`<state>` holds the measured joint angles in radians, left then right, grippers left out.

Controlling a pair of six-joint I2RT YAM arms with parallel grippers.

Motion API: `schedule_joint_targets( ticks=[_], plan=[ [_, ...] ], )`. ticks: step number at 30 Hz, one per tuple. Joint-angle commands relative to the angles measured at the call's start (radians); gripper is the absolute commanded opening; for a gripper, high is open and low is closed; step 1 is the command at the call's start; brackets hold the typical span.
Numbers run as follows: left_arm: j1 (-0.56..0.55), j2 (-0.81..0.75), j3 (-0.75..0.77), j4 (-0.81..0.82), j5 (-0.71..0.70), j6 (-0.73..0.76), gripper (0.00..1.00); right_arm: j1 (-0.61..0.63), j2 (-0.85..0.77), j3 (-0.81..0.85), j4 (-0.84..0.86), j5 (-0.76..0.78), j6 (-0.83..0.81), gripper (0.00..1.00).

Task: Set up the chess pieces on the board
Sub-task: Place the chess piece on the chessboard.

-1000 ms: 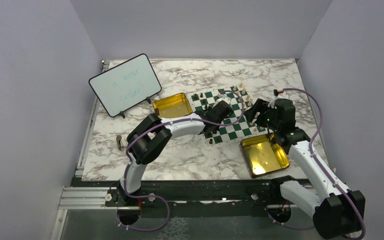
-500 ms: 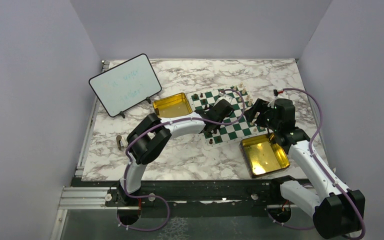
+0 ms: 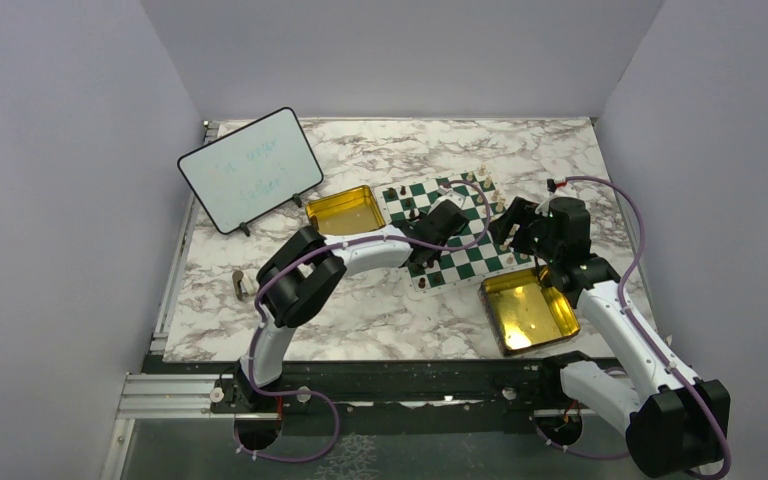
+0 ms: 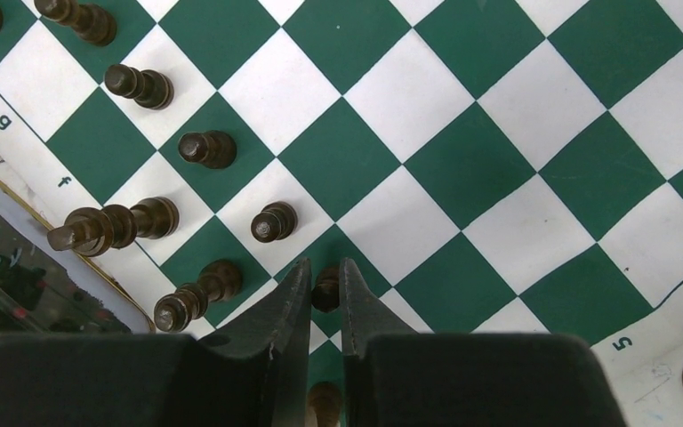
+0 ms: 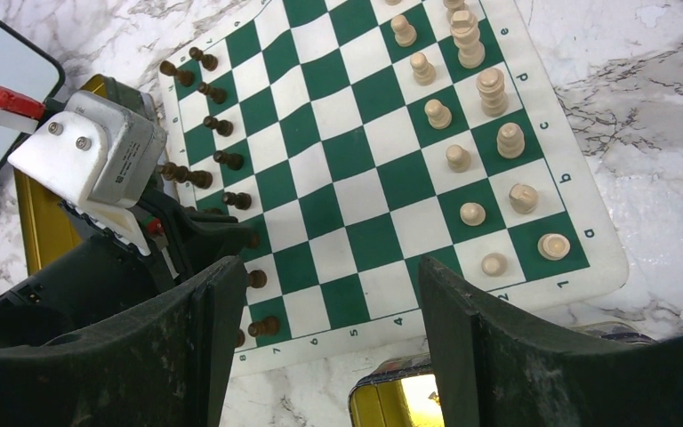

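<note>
The green and white board lies at mid-table. Dark brown chess pieces stand along its left side in the left wrist view. My left gripper is shut on a dark brown pawn that sits low over a green square beside that row. Another dark piece shows under the fingers. Cream-white chess pieces fill two rows on the board's right side in the right wrist view. My right gripper hangs open above the board's right edge, holding nothing.
A gold tin sits left of the board and another gold tin stands near its front right corner. A whiteboard stands at the back left. A small object lies near the table's left edge.
</note>
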<state>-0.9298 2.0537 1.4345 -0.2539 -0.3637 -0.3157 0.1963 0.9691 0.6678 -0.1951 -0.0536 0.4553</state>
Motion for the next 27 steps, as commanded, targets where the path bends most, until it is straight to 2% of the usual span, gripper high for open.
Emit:
schedule_joint_targets(
  ticks=[1,8,15,27],
  plan=[
    [0.000,0.025,0.026,-0.007,0.012,0.004,0.18,-0.005,0.005,-0.006,0.030,-0.005,-0.001,0.75],
    [0.000,0.021,0.045,-0.020,0.005,0.013,0.31,-0.005,0.005,-0.011,0.031,-0.006,-0.001,0.75],
    [0.001,-0.003,0.092,-0.040,-0.001,0.037,0.37,-0.005,0.012,-0.007,0.027,-0.009,-0.011,0.75],
    [0.015,-0.106,0.135,-0.070,0.031,0.024,0.40,-0.005,0.008,0.008,0.033,-0.051,0.003,0.74]
  ],
)
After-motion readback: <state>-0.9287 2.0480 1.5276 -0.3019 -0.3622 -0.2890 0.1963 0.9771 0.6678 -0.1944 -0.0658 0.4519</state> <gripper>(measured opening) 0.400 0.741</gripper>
